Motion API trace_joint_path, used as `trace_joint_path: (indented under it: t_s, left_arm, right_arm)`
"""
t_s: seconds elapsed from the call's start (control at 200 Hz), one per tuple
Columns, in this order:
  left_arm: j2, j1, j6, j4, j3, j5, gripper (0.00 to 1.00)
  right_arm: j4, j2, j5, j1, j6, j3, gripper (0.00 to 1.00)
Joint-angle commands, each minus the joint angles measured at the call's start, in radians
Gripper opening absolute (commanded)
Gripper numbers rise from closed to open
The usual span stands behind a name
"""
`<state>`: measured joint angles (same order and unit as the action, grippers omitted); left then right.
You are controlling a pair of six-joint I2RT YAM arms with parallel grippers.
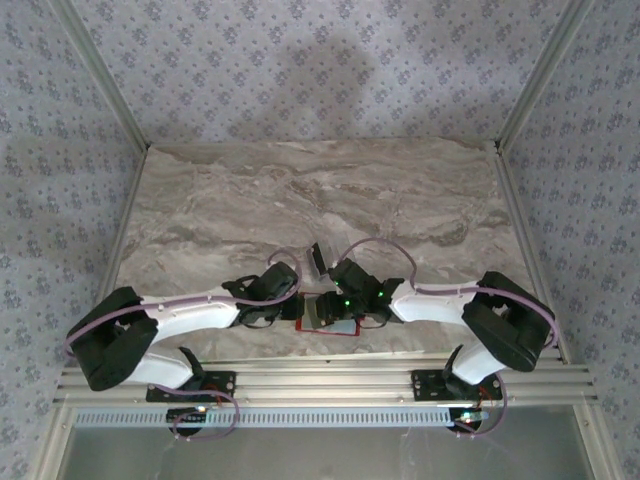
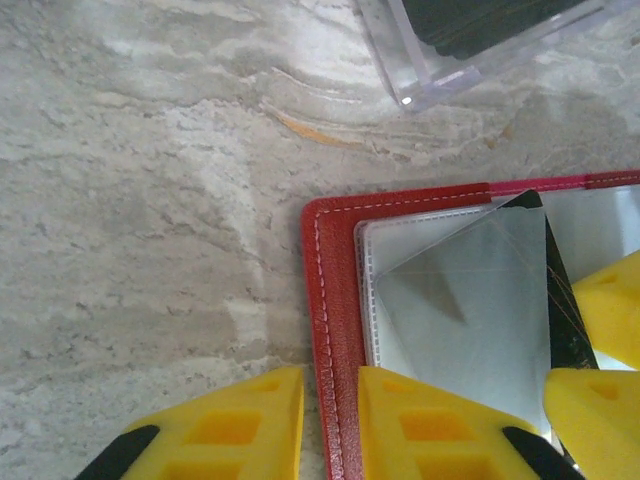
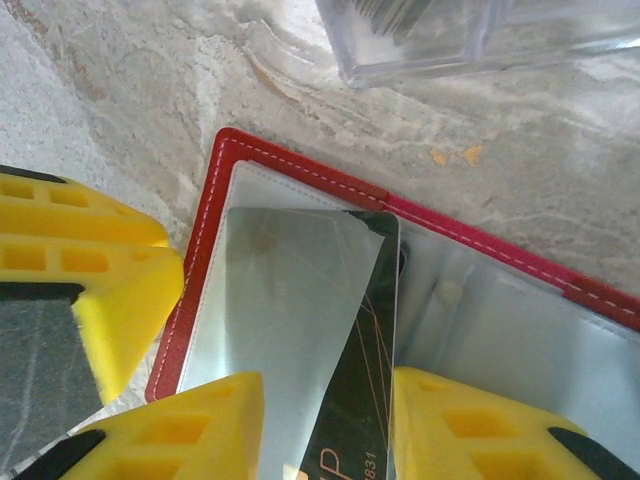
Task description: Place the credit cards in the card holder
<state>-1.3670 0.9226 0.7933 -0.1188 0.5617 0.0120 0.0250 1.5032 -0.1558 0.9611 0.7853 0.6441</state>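
Partly done: one card half into the sleeve

Far left: left gripper, fingers nearly together, astride the red border of the card holder; cannot tell whether clamped or merely pressing.

Centre: holder open flat on the table at the near edge, silver-grey inside up. Dark credit card partway under a clear sleeve, tilted, one long edge exposed; judged not seated yet.

Right: right gripper, fingers apart either side of that card; cannot tell whether pinching.

Beyond: clear box just beside the holder, something dark inside, likely more cards to load.
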Motion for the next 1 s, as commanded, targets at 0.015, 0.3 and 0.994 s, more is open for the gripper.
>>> trace_joint_path:
  t_s: [0.015,0.3,0.994]
  left_arm:
    - [-0.029,-0.002,-0.014,0.022,-0.010,0.022,0.18]
    - [-0.052,-0.002,-0.007,0.054,-0.031,0.029,0.17]
    - [-0.052,0.004,0.005,0.071,-0.037,0.029,0.16]
  right_arm:
    - [-0.045,-0.024,0.014,0.016,-0.003,0.007,0.42]
    - [-0.129,-0.024,0.102,0.056,0.004,0.023,0.44]
    - [-0.089,-0.032,0.071,0.123,-0.027,0.064,0.42]
